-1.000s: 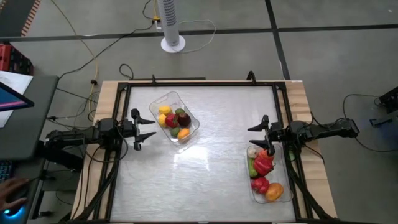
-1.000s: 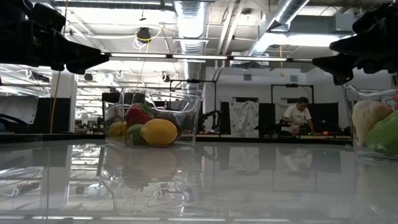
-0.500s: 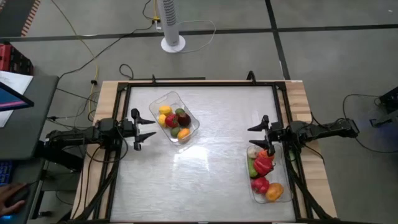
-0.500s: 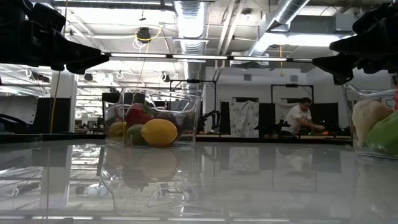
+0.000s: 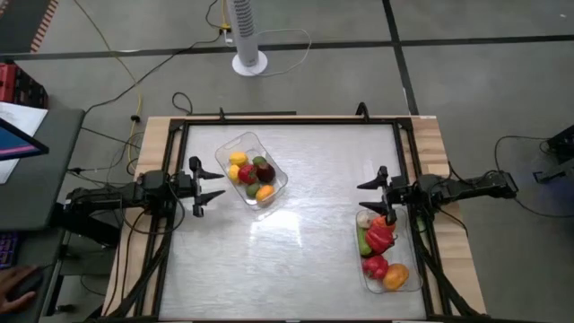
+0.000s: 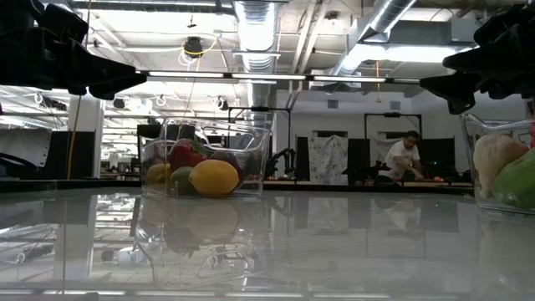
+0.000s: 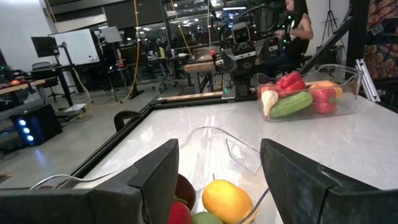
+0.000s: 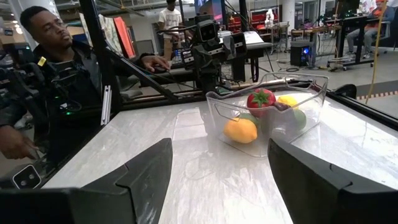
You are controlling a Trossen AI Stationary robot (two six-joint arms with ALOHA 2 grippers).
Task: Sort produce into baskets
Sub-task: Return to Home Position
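Note:
Two clear plastic baskets stand on the white table. The left basket (image 5: 252, 168) holds several fruits: yellow, red, dark purple, green and orange pieces; it also shows in the low view (image 6: 206, 159) and the right wrist view (image 8: 267, 113). The right basket (image 5: 386, 252) holds red peppers, a green cucumber, a pale piece and an orange piece; it also shows in the left wrist view (image 7: 308, 93). My left gripper (image 5: 213, 187) hangs open above the table just left of the left basket. My right gripper (image 5: 370, 197) hangs open at the right basket's far end. Both are empty.
A black frame (image 5: 287, 121) runs around the table's edges. The middle of the table (image 5: 305, 233) between the baskets is bare. A person (image 8: 43, 87) sits beyond the table's left side, and a hand (image 5: 13, 285) rests at a desk there. A white fan stand (image 5: 248, 36) stands on the floor behind.

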